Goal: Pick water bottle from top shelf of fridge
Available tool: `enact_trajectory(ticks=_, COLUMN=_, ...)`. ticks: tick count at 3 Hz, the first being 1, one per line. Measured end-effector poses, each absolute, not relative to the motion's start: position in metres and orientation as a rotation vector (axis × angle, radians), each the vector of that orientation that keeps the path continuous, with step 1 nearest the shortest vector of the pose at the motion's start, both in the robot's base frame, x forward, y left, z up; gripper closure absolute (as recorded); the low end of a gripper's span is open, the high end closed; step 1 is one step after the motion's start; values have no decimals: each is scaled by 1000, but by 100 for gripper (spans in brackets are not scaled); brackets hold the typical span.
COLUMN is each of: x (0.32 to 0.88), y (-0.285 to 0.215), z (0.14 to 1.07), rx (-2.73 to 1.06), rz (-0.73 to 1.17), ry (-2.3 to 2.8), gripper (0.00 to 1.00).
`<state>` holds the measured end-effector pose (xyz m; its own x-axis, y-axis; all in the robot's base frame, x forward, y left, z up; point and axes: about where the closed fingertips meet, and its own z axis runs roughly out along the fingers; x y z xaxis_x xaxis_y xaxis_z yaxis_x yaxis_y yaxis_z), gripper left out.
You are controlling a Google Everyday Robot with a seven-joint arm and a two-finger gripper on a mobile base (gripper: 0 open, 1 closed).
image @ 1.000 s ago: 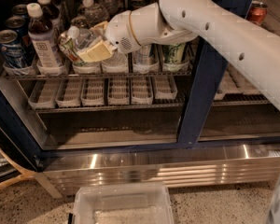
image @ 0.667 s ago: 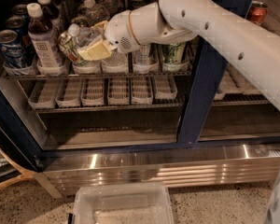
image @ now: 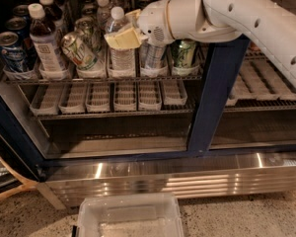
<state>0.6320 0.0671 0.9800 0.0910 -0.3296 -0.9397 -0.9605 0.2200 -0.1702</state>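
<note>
The water bottle [image: 119, 58], clear with a white cap, stands upright on the top shelf [image: 153, 78] of the fridge [image: 212, 98], in the middle lane. My gripper [image: 128, 29] is at the bottle's shoulder, reaching in from the right. It is closed, with one pale finger [image: 122, 38] across the front of the bottle and the other higher up, behind the bottle. The bottle rests on the shelf.
A green-and-silver can [image: 79, 49] leans tilted just left of the water bottle. A dark-liquid bottle [image: 44, 41] and a blue can [image: 10, 51] stand further left, with more cans [image: 185, 53] to the right. The lower rack [image: 113, 97] holds vacant trays. A clear bin [image: 128, 218] sits on the floor.
My gripper has moved right and a little up, bringing the water bottle upright with it from over the tilted can. The tilted can is now uncovered.
</note>
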Motion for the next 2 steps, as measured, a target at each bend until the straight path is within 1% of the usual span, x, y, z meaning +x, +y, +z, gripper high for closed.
enact_trajectory(ticks=2, x=637, y=44, z=998, rx=-1245, rz=737, ry=1436, gripper=100)
